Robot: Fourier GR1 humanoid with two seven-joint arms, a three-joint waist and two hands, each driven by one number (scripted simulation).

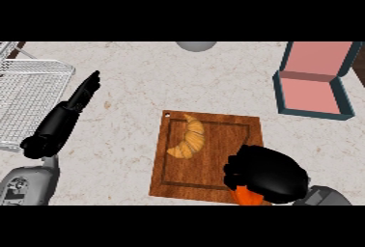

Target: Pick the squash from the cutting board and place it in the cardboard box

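A wooden cutting board (pixel 178 169) lies in the middle of the counter. At its near right corner my right hand (pixel 267 173) is curled over an orange squash (pixel 246 196); only the squash's near end shows below the fingers. The box (pixel 314 99), teal outside and pink inside, stands open at the far right with its lid tilted back. It is well apart from the hand. My left hand (pixel 78 99) rests open at the left, fingers pointing away from me, holding nothing.
A croissant (pixel 189 137) lies on the board's left half, just left of my right hand. A white wire rack (pixel 28 96) fills the far left. A grey round object (pixel 196 45) sits at the far edge.
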